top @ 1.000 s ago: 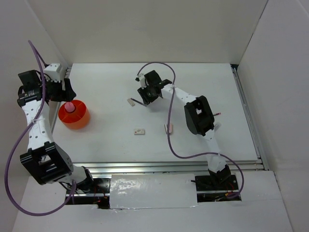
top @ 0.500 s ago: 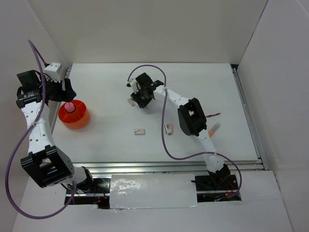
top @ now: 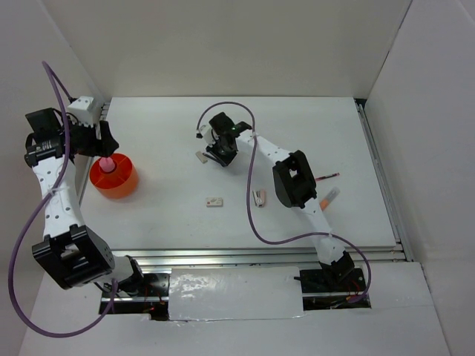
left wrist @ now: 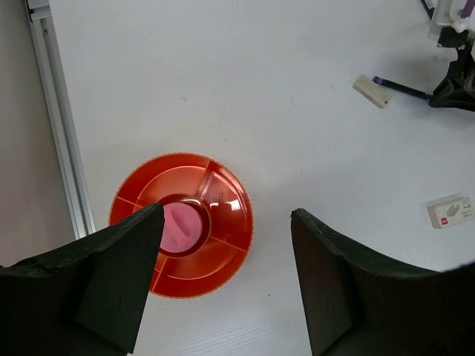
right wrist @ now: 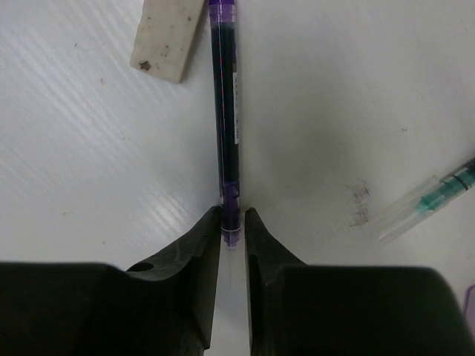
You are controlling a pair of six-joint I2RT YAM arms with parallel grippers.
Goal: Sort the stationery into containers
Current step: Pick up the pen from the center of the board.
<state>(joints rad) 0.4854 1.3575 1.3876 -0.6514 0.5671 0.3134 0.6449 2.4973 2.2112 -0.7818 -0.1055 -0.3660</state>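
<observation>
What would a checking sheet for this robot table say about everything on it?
Surface: white table, flat.
Job's things: pink stubby cylinder stands in the centre compartment of the round orange-red plastic tub; purple pen, white eraser block, small labelled white block, thin red pen, orange bit lie loose.
Clutter: nothing seen.
Grippers: left gripper open above the tub; right gripper narrow around the purple pen's end, grip unclear.
Cables: purple cable loops along each arm.
Surroundings: white walls.

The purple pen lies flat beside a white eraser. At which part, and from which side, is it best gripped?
I would grip the purple pen at its end away from the white eraser, which lies close beside the other tip. It lies flat, so come from above, closing across the thin barrel. The right pincer straddles that end.
</observation>
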